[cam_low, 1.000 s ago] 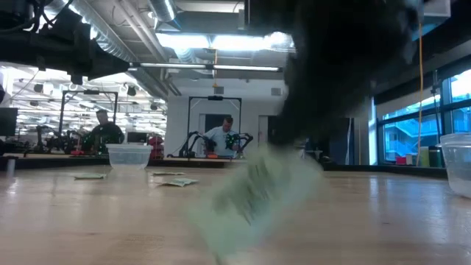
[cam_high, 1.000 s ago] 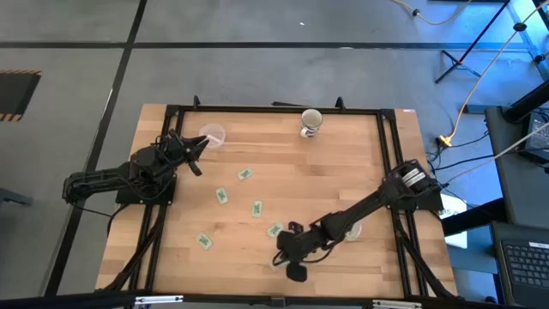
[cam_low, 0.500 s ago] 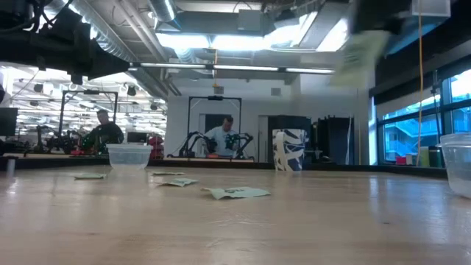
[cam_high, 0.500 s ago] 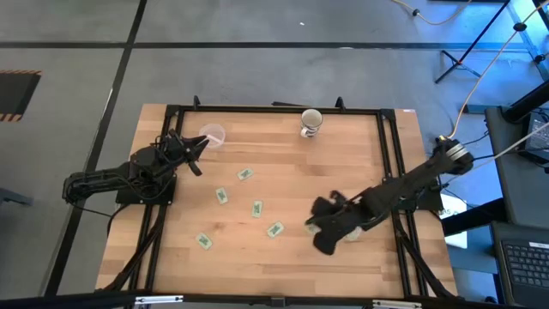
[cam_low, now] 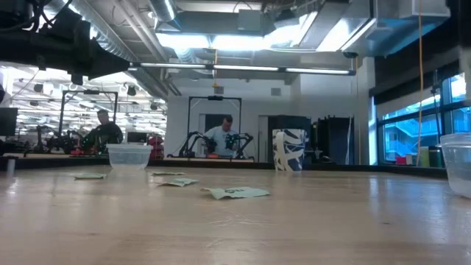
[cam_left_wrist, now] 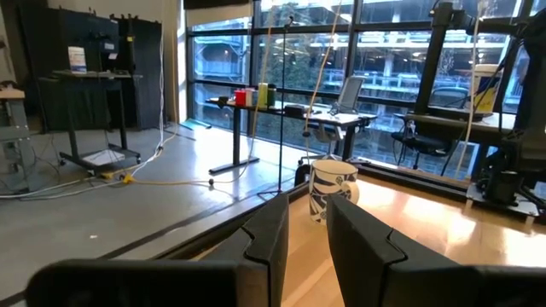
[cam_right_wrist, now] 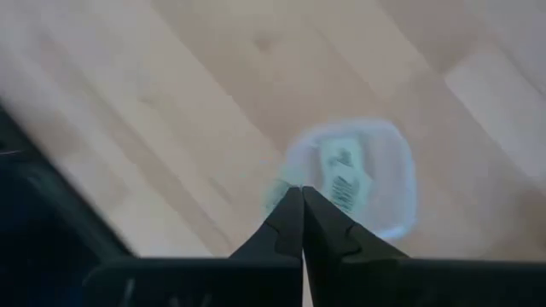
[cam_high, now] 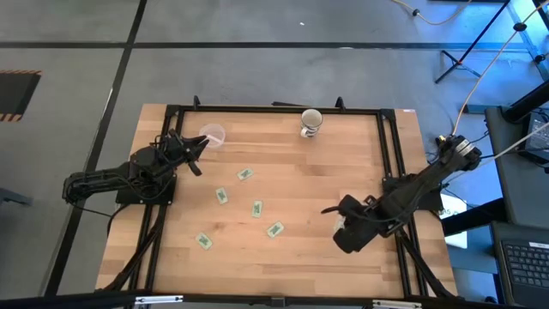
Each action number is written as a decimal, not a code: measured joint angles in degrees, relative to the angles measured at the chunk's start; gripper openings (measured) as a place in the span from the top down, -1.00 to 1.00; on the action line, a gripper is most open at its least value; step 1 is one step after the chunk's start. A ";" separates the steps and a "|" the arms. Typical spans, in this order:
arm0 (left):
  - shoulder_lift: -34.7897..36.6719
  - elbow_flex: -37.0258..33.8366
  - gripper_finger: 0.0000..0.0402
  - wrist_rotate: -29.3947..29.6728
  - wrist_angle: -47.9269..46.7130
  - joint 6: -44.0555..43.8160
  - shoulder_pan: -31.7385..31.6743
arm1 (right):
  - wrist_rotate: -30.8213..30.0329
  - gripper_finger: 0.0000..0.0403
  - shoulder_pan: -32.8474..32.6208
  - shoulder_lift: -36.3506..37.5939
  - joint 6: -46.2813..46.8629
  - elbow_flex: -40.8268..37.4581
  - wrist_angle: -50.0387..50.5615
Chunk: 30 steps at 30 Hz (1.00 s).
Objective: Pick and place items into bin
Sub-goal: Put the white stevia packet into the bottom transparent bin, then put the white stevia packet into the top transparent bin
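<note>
Several small green packets with white edges lie flat on the wooden table: (cam_high: 245,174), (cam_high: 221,196), (cam_high: 257,208), (cam_high: 274,229), (cam_high: 204,241); the low view shows some, such as (cam_low: 237,193). My right gripper (cam_high: 345,225) (cam_right_wrist: 302,191) hangs over a clear bin (cam_right_wrist: 384,183) near the table's right edge and is shut on one more packet (cam_right_wrist: 275,194). Two packets (cam_right_wrist: 341,170) lie inside that bin. My left gripper (cam_high: 199,146) (cam_left_wrist: 307,217) waits open at the table's left, beside a second clear bin (cam_high: 211,136). My right gripper pinches a green packet at the free ends of its two fingers (cam_right_wrist: 290,213), pointing down from above. Only a blurred edge of the packet (cam_right_wrist: 273,193) shows beside the fingertips. The packet is lifted clear of the table, above the clear bin.
A patterned mug stands near the table's far edge. The black frame rails (cam_high: 390,146) run along the table's sides. Bare wood lies between the packets and the right bin. People sit in the room behind the table (cam_low: 221,136).
My right gripper has risen from the table's near middle with a packet, lifting it clear, and swung toward the right edge. It now hangs over the right bin and has left the low view.
</note>
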<state>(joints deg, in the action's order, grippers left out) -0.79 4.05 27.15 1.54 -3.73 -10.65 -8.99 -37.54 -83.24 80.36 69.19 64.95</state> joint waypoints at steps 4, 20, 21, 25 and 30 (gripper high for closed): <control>0.01 0.00 0.62 0.01 0.00 0.00 -0.01 | 2.55 1.00 -0.28 0.02 0.63 -4.12 -1.12; 0.01 0.00 0.62 0.01 -0.05 0.00 0.01 | 2.64 0.97 -0.18 0.04 0.41 -12.59 -6.57; -0.01 0.00 0.62 0.01 -0.06 0.00 0.01 | 2.64 0.95 -0.18 0.07 0.40 -12.57 -6.48; -0.01 0.00 0.62 0.01 -0.04 0.00 0.01 | 2.64 0.90 -0.13 0.07 0.37 -12.57 -6.51; -0.01 0.00 0.62 0.01 -0.04 0.00 -0.01 | 3.00 0.91 0.39 0.07 0.39 -11.69 -7.94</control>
<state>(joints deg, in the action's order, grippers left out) -0.80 4.05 27.16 1.50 -3.73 -10.65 -5.99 -37.15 -83.18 80.75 57.50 57.01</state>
